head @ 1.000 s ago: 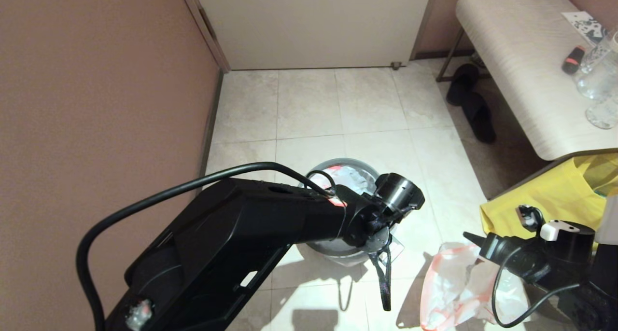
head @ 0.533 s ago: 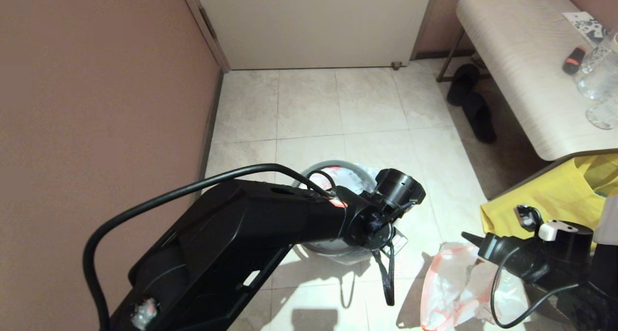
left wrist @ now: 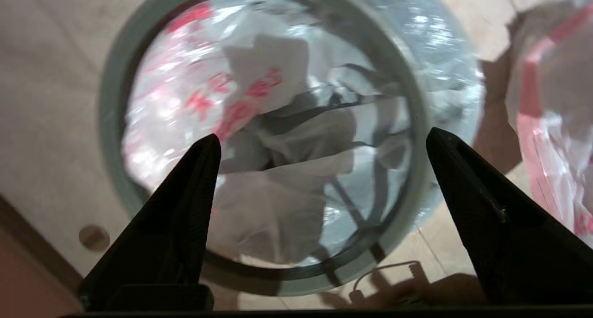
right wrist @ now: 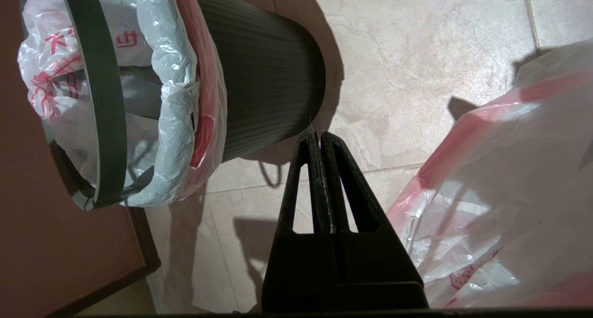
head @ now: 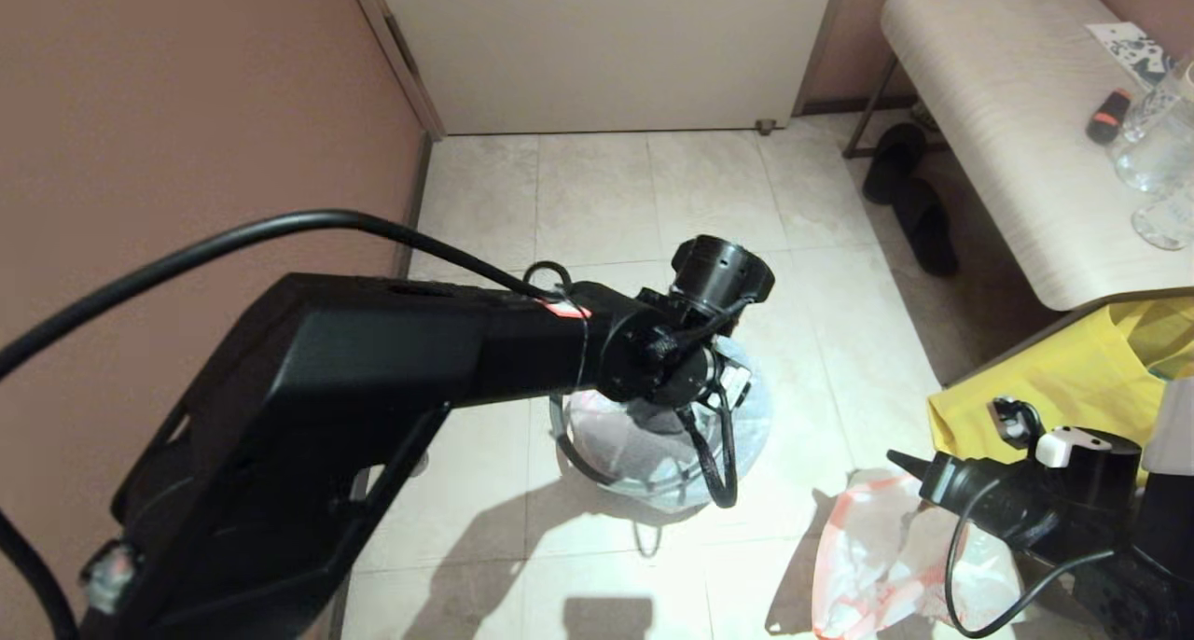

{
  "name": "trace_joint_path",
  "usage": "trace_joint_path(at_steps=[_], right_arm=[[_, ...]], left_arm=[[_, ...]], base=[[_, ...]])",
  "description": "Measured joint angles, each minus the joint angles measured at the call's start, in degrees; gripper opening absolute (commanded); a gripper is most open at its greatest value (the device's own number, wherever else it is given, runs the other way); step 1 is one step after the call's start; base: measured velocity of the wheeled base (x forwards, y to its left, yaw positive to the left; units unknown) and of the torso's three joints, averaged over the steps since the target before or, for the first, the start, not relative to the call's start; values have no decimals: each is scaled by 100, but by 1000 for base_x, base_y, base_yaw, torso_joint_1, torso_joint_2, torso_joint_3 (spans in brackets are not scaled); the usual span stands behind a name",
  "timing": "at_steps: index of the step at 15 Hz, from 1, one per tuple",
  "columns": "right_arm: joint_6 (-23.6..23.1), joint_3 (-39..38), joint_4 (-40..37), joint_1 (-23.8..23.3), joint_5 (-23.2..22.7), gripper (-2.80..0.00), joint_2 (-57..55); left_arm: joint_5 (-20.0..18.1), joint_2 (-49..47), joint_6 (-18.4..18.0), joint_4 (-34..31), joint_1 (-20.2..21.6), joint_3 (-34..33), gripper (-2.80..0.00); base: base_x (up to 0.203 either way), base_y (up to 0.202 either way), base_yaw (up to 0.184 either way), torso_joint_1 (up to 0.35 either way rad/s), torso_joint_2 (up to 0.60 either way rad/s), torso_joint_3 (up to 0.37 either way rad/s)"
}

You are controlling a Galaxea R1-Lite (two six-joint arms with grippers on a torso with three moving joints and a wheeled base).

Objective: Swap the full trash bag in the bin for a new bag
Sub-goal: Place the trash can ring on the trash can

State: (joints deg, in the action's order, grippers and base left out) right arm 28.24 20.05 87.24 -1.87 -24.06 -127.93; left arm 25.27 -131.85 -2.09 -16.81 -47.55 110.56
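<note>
The black bin (right wrist: 264, 77) stands on the tiled floor, lined with the new bag (right wrist: 171, 100), white with red print and a pink hem folded over the wall. The grey hoop rim (left wrist: 412, 100) rings its mouth. My left gripper (left wrist: 323, 135) hangs open above the bin's mouth, holding nothing; in the head view its wrist covers part of the bin (head: 653, 453). The full trash bag (head: 867, 556) lies on the floor to the right of the bin. My right gripper (right wrist: 319, 135) is shut and empty, low between bin and full bag.
A brown wall (head: 187, 155) stands close on the left, a closed door (head: 606, 43) ahead. A bench (head: 1007, 127) with bottles and black slippers (head: 914, 201) beneath stands at the right. A yellow cloth tote (head: 1073, 379) hangs beside my right arm.
My left gripper has opened wide and the left arm has risen away from the bin's rim. The right arm has stayed still.
</note>
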Motion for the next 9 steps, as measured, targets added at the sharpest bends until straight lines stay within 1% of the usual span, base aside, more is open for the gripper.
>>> trace_joint_path(at_steps=[2, 3, 4, 5, 6, 8, 9], right_arm=[[-16, 0, 0, 55, 14, -280, -11], [-48, -16, -2, 110, 23, -280, -26], [-139, -24, 1, 162, 46, -280, -61], [-265, -55, 0, 222, 67, -280, -107], [-387, -78, 0, 289, 104, -280, -158], [-441, -79, -2, 395, 308, -280, -211], [-435, -71, -2, 481, 410, -280, -195]], left_arm=[[123, 319, 536, 6, 233, -386, 0], [132, 497, 786, 27, 320, -657, -164], [132, 698, 1071, 59, 408, -965, -280], [111, 890, 1328, 153, 497, -1284, -280], [67, 1053, 1487, 363, 607, -1580, -280], [75, 1269, 1534, 900, 877, -2065, -280], [13, 1313, 1547, 1016, 1054, -2163, -280]], base=[[0, 0, 0, 0, 0, 0], [0, 0, 0, 0, 0, 0], [0, 0, 0, 0, 0, 0], [0, 0, 0, 0, 0, 0], [0, 0, 0, 0, 0, 0], [0, 0, 0, 0, 0, 0], [0, 0, 0, 0, 0, 0]])
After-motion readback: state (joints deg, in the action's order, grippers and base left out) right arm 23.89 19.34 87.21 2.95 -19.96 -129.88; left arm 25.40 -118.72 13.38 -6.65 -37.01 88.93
